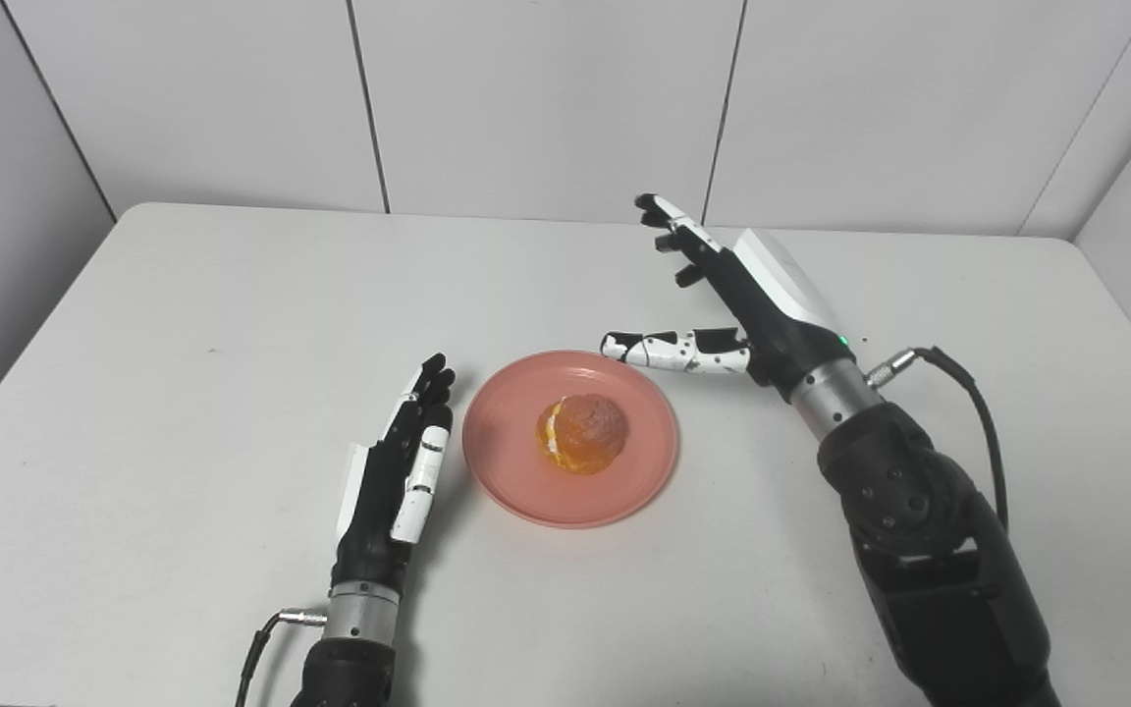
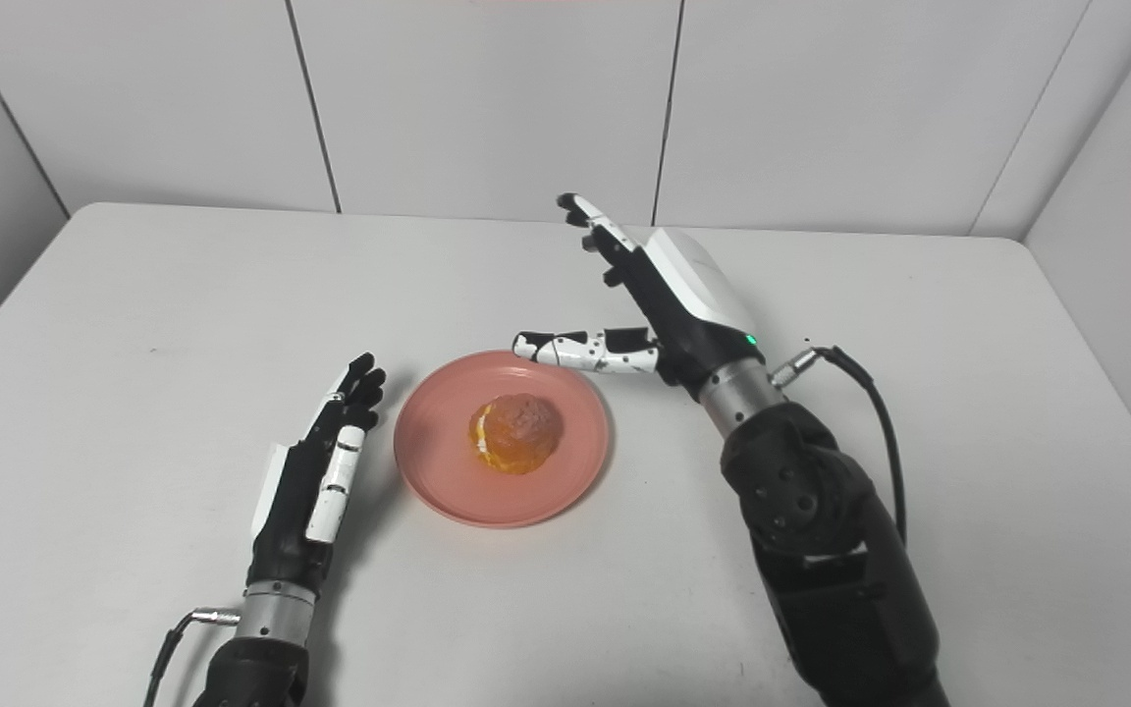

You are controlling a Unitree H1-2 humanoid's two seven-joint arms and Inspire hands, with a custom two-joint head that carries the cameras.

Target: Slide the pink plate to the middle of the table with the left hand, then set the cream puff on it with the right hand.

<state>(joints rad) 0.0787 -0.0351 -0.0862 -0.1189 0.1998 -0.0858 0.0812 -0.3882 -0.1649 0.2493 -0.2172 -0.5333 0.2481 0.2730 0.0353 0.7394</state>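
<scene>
In the left eye view, the pink plate (image 1: pixel 570 439) lies flat on the white table (image 1: pixel 183 324), near the middle, with the cream puff (image 1: pixel 582 433) sitting on its centre. That placement suggests both steps of the task are done: the plate is where it was wanted, and the pastry is on it. The left hand (image 1: pixel 394 486) rests just beside the plate's left rim, fingers straight and held together, holding nothing. Its flat, edge-on pose suits pushing a plate sideways, which is probably why it lies there. Whether it touches the rim I cannot tell. The right hand (image 1: pixel 732 295) hangs above the table beyond the plate's right side, fingers spread and stretched away, thumb pointing over the rim. It grips nothing, as a hand that has let go of its load would.

In the right eye view, the same layout shows from a little further right. The cream puff (image 2: pixel 516 433) sits upright, its cream seam facing left, clear of the rim of the plate (image 2: pixel 502 439). The right hand (image 2: pixel 659 295) is well open and empty; the left hand (image 2: pixel 315 481) lies low, with a thin strip of table seeming to show between it and the plate.
</scene>
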